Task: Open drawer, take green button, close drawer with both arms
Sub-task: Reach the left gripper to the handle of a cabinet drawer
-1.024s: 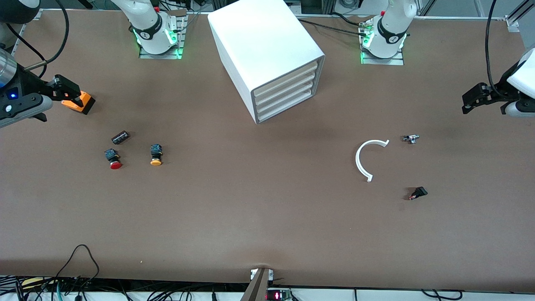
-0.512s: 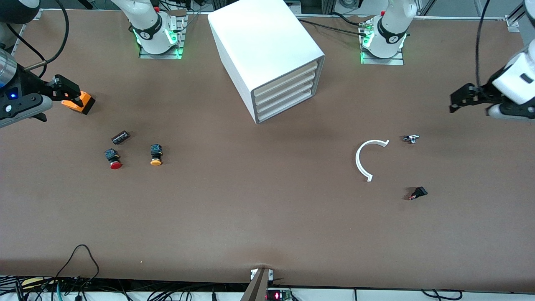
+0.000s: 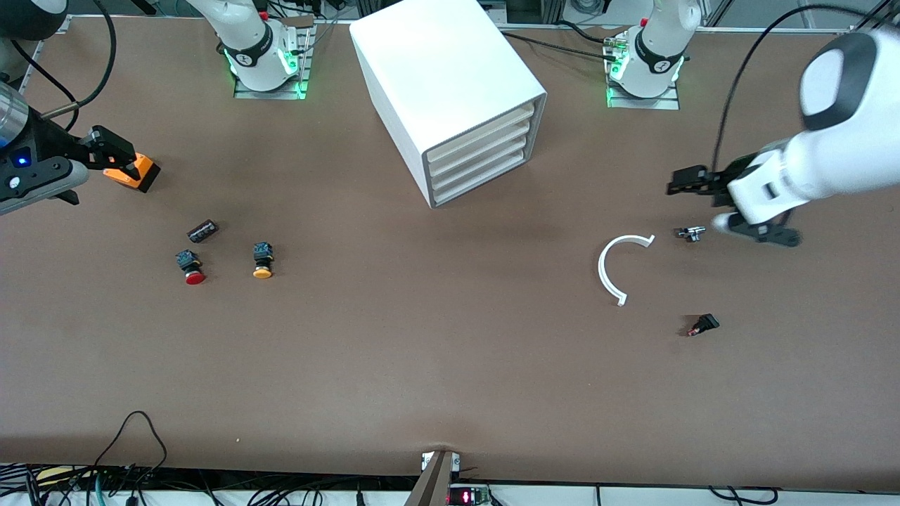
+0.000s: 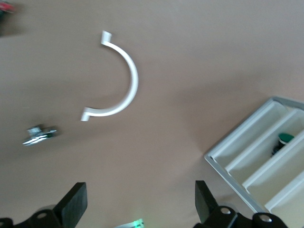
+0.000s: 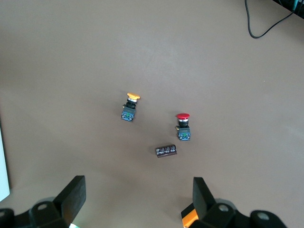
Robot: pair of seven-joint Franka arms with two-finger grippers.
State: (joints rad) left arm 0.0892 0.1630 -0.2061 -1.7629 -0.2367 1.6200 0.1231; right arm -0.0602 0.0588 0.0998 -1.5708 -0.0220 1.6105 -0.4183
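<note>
The white cabinet (image 3: 443, 63) stands at the back middle of the table, its four cream-fronted drawers (image 3: 478, 149) all pushed in. In the left wrist view the drawer fronts (image 4: 259, 156) show, and a green-capped button (image 4: 284, 139) sits inside one of them. My left gripper (image 3: 683, 181) is open and empty, over the table beside a small metal part, toward the left arm's end from the cabinet; it also shows in its own wrist view (image 4: 137, 209). My right gripper (image 3: 116, 156) is open and empty at the right arm's end, over an orange block; it also shows in its own wrist view (image 5: 137, 199).
A red-capped button (image 3: 191, 268), a yellow-capped button (image 3: 262, 261) and a dark cylinder (image 3: 202, 230) lie near the right arm's end. The orange block (image 3: 135, 172) lies there too. A white arc (image 3: 612, 270), a metal part (image 3: 691, 232) and a small black part (image 3: 704, 325) lie near the left arm's end.
My left arm has swung in from the table's end toward the cabinet, and its gripper now hangs by the metal part. The right arm has not moved.
</note>
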